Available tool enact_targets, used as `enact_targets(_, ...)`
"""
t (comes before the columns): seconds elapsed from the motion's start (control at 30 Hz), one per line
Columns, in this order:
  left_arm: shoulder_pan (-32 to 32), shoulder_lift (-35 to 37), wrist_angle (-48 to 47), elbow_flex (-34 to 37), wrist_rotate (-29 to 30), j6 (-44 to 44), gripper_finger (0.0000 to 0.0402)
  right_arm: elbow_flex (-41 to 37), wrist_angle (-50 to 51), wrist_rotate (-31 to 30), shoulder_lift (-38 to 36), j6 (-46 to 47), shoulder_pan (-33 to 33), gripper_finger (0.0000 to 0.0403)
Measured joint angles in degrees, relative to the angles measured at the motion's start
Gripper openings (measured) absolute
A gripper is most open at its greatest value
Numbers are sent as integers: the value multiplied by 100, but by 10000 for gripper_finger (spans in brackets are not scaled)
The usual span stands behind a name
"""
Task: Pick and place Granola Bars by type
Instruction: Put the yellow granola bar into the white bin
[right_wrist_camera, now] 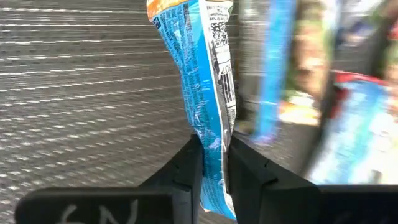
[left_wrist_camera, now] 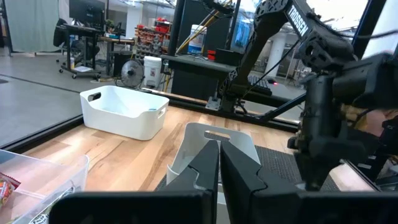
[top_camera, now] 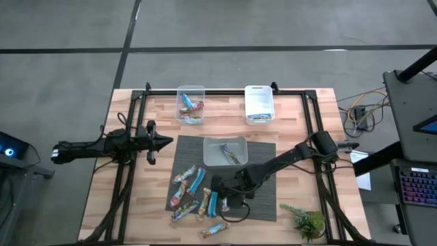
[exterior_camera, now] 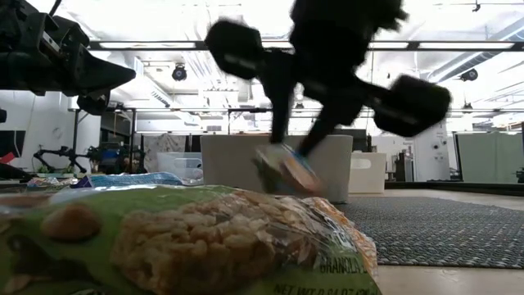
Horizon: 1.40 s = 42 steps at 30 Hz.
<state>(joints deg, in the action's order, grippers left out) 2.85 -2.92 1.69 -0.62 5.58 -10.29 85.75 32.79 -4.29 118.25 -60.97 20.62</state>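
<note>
The right claw (right_wrist_camera: 214, 163) is clamped on a shiny blue-wrapped granola bar (right_wrist_camera: 205, 81), its two dark fingers pinching the wrapper's lower end, over the dark grey woven mat (top_camera: 263, 154). From above, that right claw (top_camera: 220, 186) sits low over the mat beside the loose cluster of wrapped granola bars (top_camera: 194, 195), a mix of blue and multicoloured wrappers lying on the mat's near-left corner, with one more bar (top_camera: 216, 229) apart on the wooden counter (top_camera: 150, 205) just off the mat's near edge. At table height, the blue bar (exterior_camera: 286, 168) hangs tilted from the claw, clear of the surface, with a big green-wrapped granola bar (exterior_camera: 180, 242) filling the foreground.

Three tubs are out: a clear rectangular plastic tub (top_camera: 190, 104) at the far side holding multicoloured bars, a white rectangular tub (top_camera: 259, 104) beside it with blue wrappers inside, and a translucent tub (top_camera: 224, 151) on the mat's far edge with a bar in it.

The left claw (top_camera: 166, 142) waits over the counter's left side, fingers pressed together and holding nothing. A small green plant (top_camera: 307, 221) stands at the near-right corner.
</note>
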Motion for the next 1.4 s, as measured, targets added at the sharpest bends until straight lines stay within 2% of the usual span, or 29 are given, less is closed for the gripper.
enact_targets(0.1, 1, 0, -2, 0, 2, 0, 0, 70, 9, -217, -140, 80, -16, 54)
enact_targets(0.6, 2, -21, -1, 0, 1, 1, 0, 158, -2, -366, -798, 778, -219, 54)
enact_targets(0.9, 0, -24, 0, 0, 2, 1, 0, 158, -4, -968, -1170, 1050, -698, 54)
enact_targets(1.2, 2, -24, 0, 0, 0, 1, 0, 178, -1, -1547, -1321, 1939, -1098, 54)
enact_targets(1.4, 0, -24, -1, 0, 1, -1, 0, 178, 179, -1557, -1336, 2746, -1402, 54)
